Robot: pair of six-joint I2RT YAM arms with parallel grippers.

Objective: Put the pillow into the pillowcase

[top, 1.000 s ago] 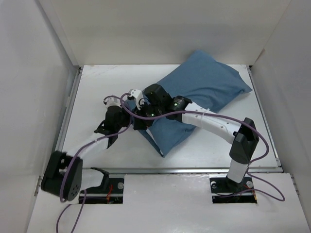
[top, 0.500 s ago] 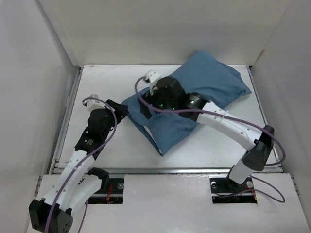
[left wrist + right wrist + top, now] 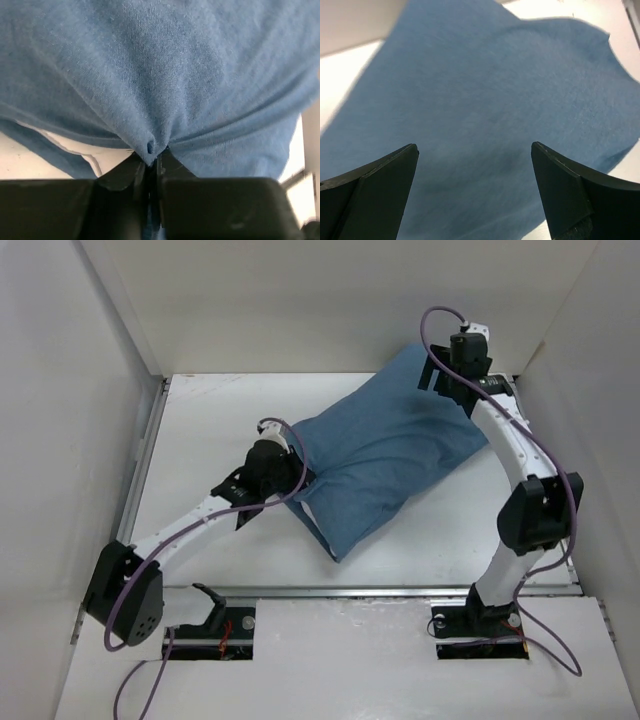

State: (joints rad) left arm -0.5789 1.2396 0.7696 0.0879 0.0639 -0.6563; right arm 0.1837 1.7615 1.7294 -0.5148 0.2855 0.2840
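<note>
The slate-blue pillowcase (image 3: 390, 455) lies plump and diagonal on the white table, from the far right toward the near middle. The pillow is almost wholly inside it. Only a white sliver with a seam (image 3: 75, 149) shows under the cloth in the left wrist view. My left gripper (image 3: 296, 476) is shut on a pinch of the pillowcase's left edge (image 3: 150, 146), with cloth bunched between the jaws (image 3: 152, 156). My right gripper (image 3: 440, 378) is open and empty. It hovers above the pillowcase's far right part (image 3: 485, 100), with its fingers (image 3: 385, 175) wide apart.
White walls enclose the table (image 3: 210, 420) on the left, back and right. A metal rail (image 3: 400, 590) runs along the near edge. Purple cables loop from both arms. The right arm stretches along the right side of the table.
The right arm swung from the pillowcase's left end to its far right corner. The left arm moved in from the left and shut on the pillowcase's left edge.
</note>
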